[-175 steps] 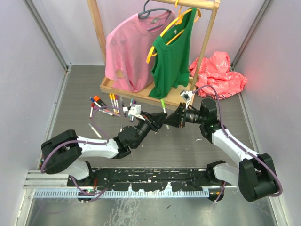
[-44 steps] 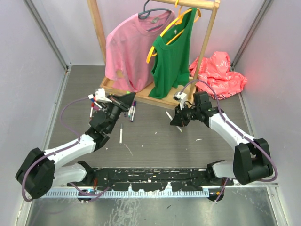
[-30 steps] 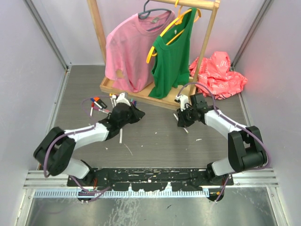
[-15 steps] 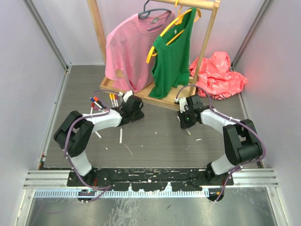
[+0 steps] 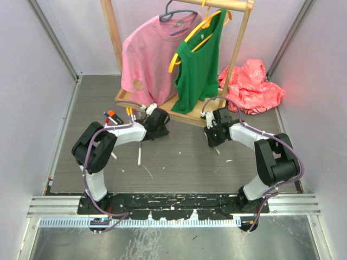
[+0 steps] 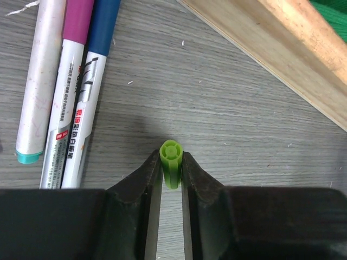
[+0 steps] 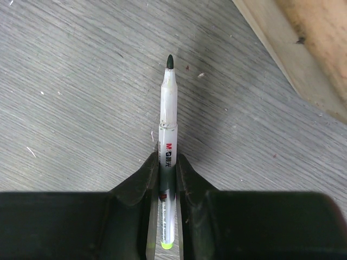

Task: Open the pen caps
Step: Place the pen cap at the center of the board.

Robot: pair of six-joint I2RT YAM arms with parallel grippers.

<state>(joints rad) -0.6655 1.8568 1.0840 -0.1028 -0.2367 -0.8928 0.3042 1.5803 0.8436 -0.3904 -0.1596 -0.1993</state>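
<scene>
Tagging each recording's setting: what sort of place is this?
Likely a robot lab test cell, not a home: bare grey wall panels, aluminium mounting rail, staged clothes rack and markers.

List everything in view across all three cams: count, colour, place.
green cap: 1, light green, pinched by the left end effector
uncapped marker: 1, white barrel, dark tip, pinched by the right end effector
magenta-capped marker: 1, white barrel, lying on the table
blue-capped marker: 1, touching the magenta one
teal-ended barrel: 1, white, beside those two
marker cluster: count unclear, mixed colours, table's far left
loose barrel: 1, white, mid-table
rack: 1, wood, far centre
T-shirt: 1, pink, hanging
tank top: 1, green, hanging
bag: 1, red-pink, far right
table: 1, grey
left end effector: black, shut
right end effector: black, shut
</scene>
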